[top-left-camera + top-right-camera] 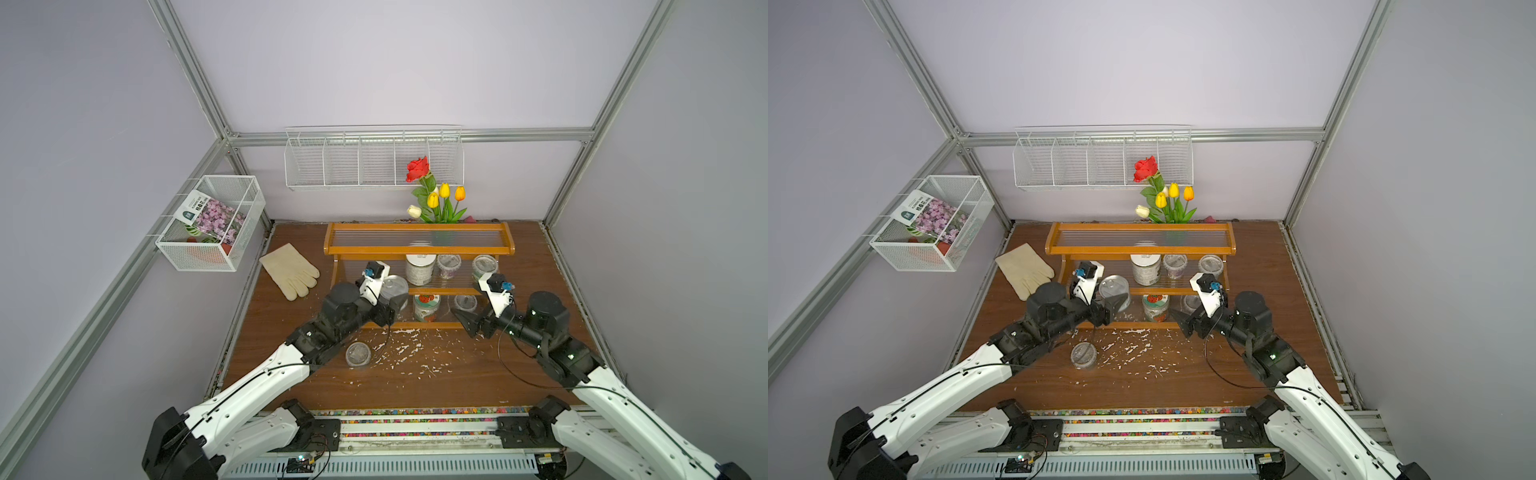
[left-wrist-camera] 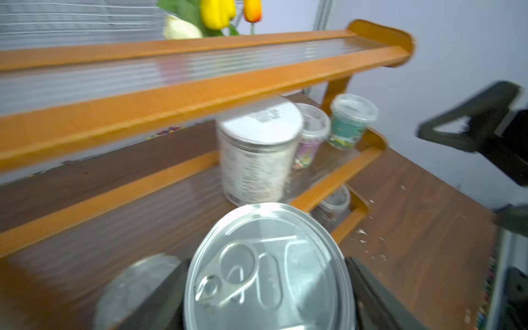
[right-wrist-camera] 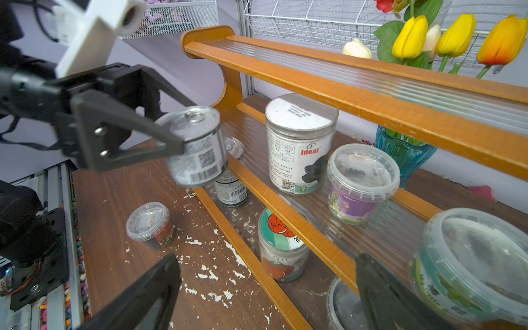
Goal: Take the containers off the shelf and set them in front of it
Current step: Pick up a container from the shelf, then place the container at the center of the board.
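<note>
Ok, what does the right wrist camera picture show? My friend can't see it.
The left claw holds a silver tin in the air close to an orange wooden shelf. A white-lidded jar, a fruit-lid jar and lidded cups sit on its tiers; a lone cup stands on the table in front.

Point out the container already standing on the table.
The clear-lidded cup in front of the shelf; the others sit on its tiers, except a silver tin held by the left gripper.

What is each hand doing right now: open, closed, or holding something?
Left hand: closed on the silver pull-tab tin, holding it.
Right hand: open, holding nothing.
</note>
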You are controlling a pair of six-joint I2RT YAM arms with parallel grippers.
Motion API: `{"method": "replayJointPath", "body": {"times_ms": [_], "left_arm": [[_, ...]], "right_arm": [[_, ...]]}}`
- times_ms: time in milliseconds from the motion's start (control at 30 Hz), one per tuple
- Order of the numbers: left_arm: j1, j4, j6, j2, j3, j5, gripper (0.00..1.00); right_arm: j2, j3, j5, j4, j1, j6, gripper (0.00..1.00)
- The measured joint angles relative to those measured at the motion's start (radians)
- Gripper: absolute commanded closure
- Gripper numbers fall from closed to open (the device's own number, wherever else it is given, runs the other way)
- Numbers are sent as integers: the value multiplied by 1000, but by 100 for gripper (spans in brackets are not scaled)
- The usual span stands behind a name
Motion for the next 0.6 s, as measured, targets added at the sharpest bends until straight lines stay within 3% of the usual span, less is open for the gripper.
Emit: {"method": "replayJointPath", "body": {"times_ms": [233,400,600], "left_arm": [[-230,-16,-109,6,-136,-132,32],[-254,0,-172,45,-281,-192,32],[-254,47,-193,148,-299,-222,30]], "right_arm": [[0,7,-5,-32,-10,-18,2],[-1,8,-5,-54,-11,-29,2],[-2,8,-5,-55,-11,-35,2]]}}
